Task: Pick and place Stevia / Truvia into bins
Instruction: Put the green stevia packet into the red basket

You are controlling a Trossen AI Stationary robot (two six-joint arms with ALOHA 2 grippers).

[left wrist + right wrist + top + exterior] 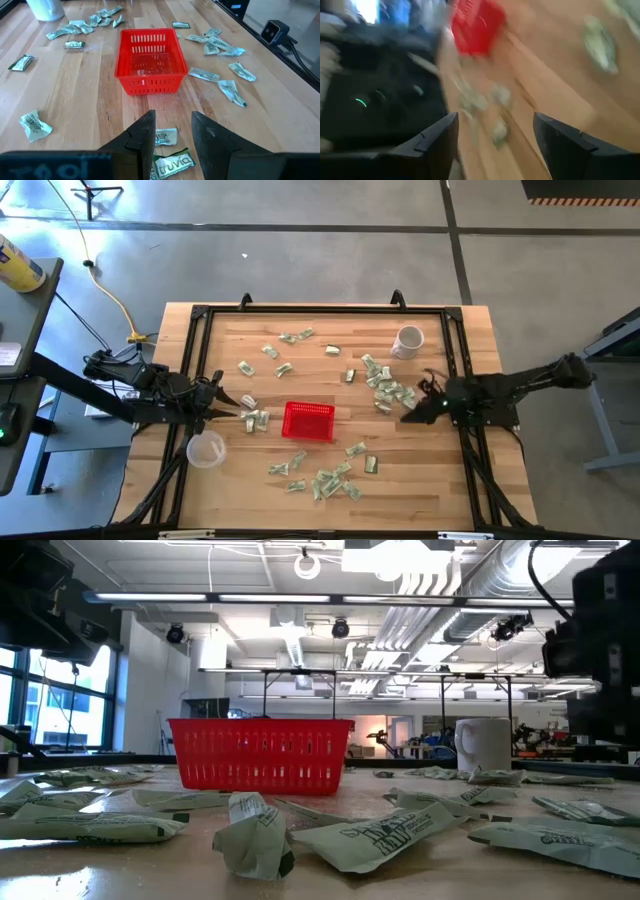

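Wooden slat table [330, 485], red mesh basket [308, 421], crumpled paper sachets [330, 480]

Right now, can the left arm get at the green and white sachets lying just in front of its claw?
Probably yes. The left claw is open, well above the table and just short of the green and white paper sachets, with nothing between them; the red mesh basket sits farther ahead.

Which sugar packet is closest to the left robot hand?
The "truvia" sachet lying on the table below and just ahead of the left gripper's open jaws. The other sachets sit farther off around the basket.
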